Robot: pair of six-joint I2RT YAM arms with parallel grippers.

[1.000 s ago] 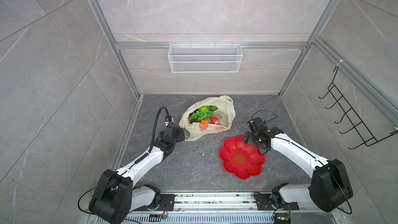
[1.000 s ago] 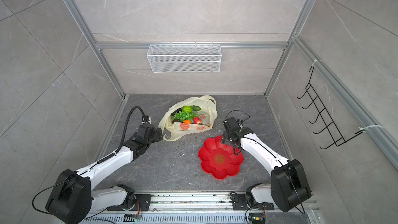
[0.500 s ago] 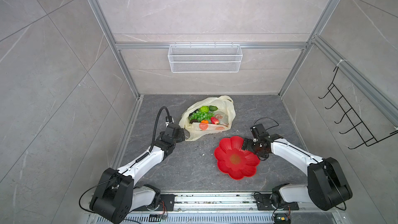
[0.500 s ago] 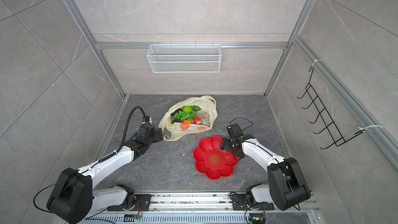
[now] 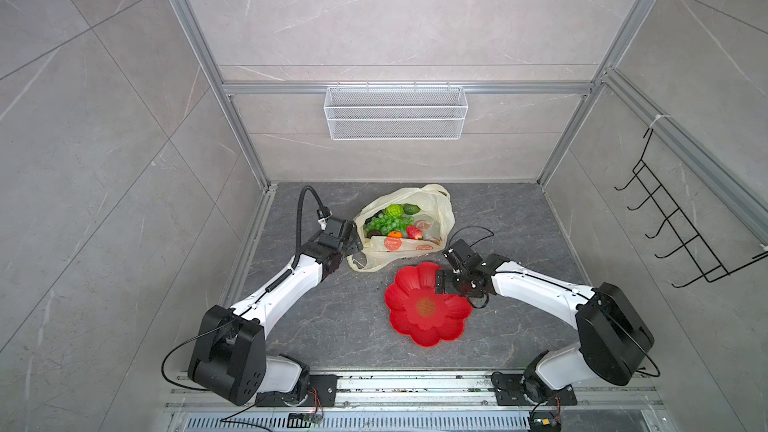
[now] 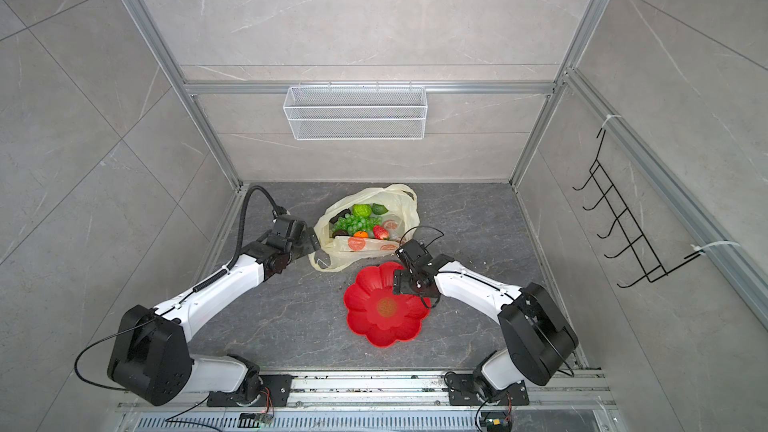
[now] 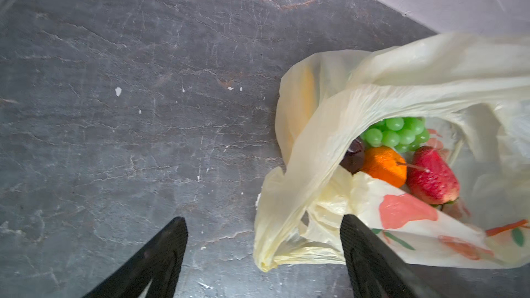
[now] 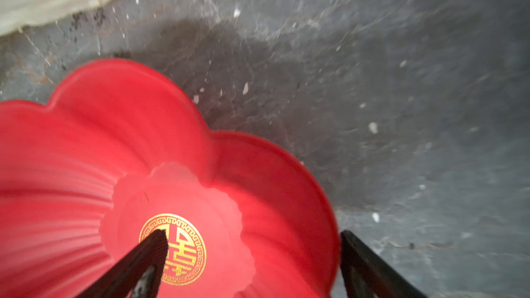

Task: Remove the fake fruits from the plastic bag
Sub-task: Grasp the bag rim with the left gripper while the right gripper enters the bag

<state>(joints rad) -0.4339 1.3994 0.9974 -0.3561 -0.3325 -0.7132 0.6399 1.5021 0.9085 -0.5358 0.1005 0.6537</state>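
The cream-yellow plastic bag (image 5: 441,218) (image 6: 406,210) lies open at the back of the floor. Inside it I see fake fruits: a green grape bunch (image 5: 384,224) (image 7: 398,133), a bumpy green ball (image 5: 394,210), a green avocado (image 5: 411,209), an orange (image 5: 392,234) (image 7: 384,167), a strawberry (image 5: 414,232) (image 7: 430,179) and a dark avocado (image 7: 354,156). My left gripper (image 5: 355,243) (image 6: 311,243) (image 7: 261,219) is open at the bag's left corner, with a crumpled fold of the bag between its fingers. My right gripper (image 5: 440,284) (image 6: 397,284) (image 8: 252,233) is open astride the plate's rim.
A red flower-shaped plate (image 5: 415,336) (image 6: 374,336) (image 8: 114,127) lies in front of the bag, holding nothing. A white wire basket (image 5: 395,118) hangs on the back wall. Black hooks (image 5: 681,234) hang on the right wall. Side walls close in the floor.
The red plate has slid to the left and a little nearer, and my right gripper has moved with it. The left arm has moved a little to the right and toward the back.
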